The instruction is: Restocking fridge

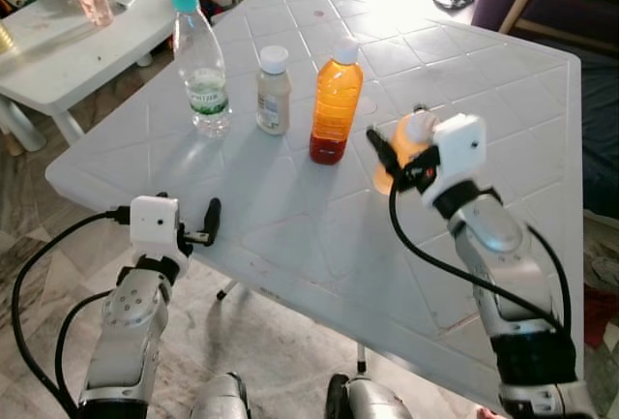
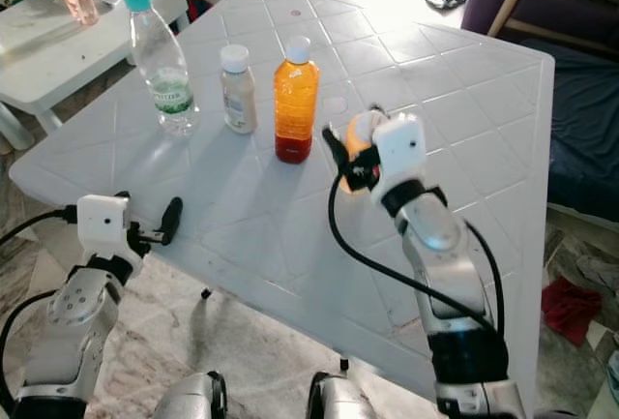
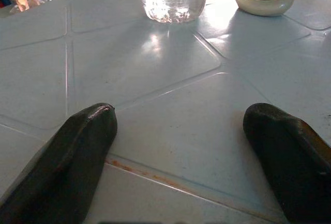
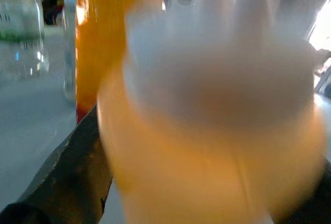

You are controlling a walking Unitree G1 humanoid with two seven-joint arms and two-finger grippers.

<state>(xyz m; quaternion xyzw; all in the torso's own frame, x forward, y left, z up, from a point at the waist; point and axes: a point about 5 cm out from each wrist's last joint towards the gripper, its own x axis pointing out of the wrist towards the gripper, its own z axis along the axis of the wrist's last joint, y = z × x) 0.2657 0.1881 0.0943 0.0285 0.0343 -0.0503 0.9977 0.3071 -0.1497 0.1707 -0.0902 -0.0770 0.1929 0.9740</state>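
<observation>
A small orange plastic bottle with a white cap (image 1: pixel 406 143) is held between the fingers of the right claw (image 1: pixel 392 158), over the right part of the white moulded-plastic bench (image 1: pixel 290 225); whether it is lifted clear or just touching the bench cannot be told. In the right wrist view the bottle (image 4: pixel 207 131) is seen pressed close against the black fingers (image 4: pixel 67 182), which are closed around its body. A slip is judged possible if the smooth, rounded body is squeezed too lightly, and the tall orange juice bottle with white cap (image 1: pixel 337 100) just beside could be knocked over if the arm is swung leftward. A cream bottle with white lid (image 1: pixel 274 90) and a clear water bottle with teal cap (image 1: pixel 200 66) are lined up further left. The left claw (image 1: pixel 198 228) is held wide open and empty at the near bench edge, well apart from the bottles.
</observation>
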